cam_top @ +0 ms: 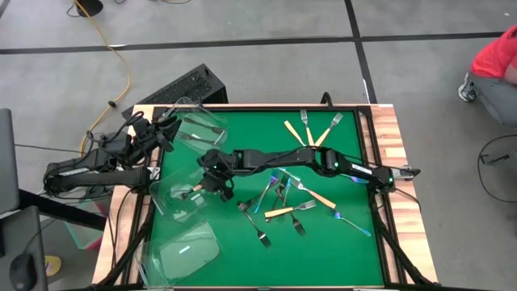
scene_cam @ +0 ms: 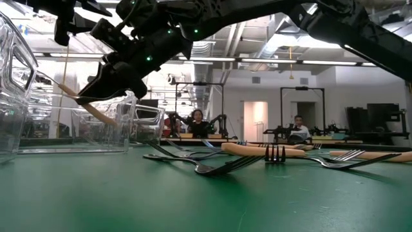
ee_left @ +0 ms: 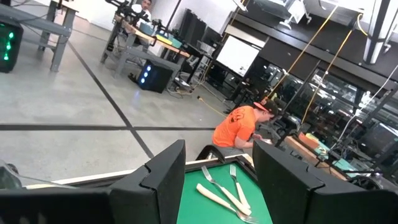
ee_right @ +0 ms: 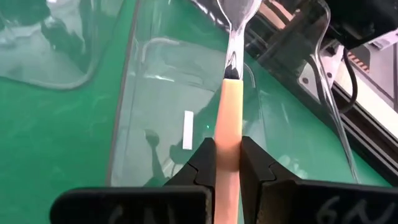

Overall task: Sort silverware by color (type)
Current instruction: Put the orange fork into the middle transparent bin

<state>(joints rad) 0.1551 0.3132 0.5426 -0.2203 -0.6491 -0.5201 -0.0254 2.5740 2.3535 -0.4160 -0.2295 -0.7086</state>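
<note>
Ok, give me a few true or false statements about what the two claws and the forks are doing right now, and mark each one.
1. The right claw grips a cream-handled fork. True.
2. That fork hangs over a clear tub. True.
3. The left claw holds a blue fork. False: its fingers stand open with nothing between them.
4. All forks are already in tubs. False: a loose pile lies on the green mat, and three cream-handled forks lie near its far edge.
5. A person in an orange shirt crouches beyond the table. True.
</note>
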